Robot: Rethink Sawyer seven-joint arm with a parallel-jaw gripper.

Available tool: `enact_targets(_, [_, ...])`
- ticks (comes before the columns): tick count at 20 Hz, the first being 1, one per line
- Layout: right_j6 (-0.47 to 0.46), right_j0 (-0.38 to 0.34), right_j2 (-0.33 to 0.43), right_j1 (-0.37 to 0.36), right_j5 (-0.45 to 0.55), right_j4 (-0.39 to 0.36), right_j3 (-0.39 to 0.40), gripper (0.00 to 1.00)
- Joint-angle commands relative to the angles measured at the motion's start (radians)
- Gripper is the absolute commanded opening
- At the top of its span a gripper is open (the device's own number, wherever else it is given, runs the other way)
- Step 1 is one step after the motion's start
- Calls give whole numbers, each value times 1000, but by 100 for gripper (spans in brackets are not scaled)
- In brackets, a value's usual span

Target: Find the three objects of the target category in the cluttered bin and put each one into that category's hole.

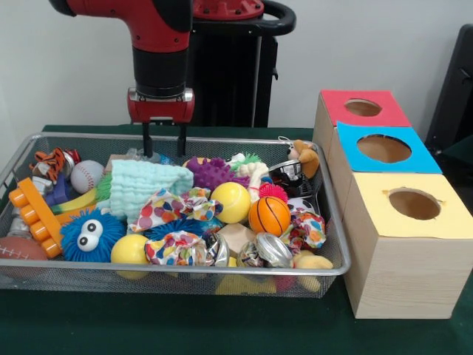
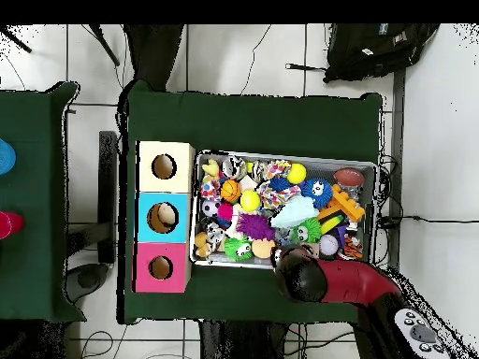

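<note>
At the front of the wire bin (image 1: 177, 277) we see a yellow ball (image 1: 130, 250) and a small basketball (image 1: 269, 215). Behind them lies a mint cloth (image 1: 148, 185). At the far rim our gripper (image 1: 164, 148) hangs with two fingers apart, holding nothing. The three boxes (image 1: 399, 222) with holes stand beside the bin.

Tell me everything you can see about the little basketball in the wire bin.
The basketball is a small orange ball with black seam lines, smooth and rubbery looking. It lies in the wire bin, toward the side nearest the boxes, resting on other toys. A yellow ball sits right beside it, a spiky pink ball is just behind it, and patterned cloth crowds its other side. The gripper hangs well away from it, at the bin's far rim.
</note>
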Motion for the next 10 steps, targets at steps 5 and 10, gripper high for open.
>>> enact_targets(5, [-20, -34, 81, -50, 45, -40, -64, 100])
enact_targets(10, [-25, -42, 83, -51, 46, -43, -63, 100])
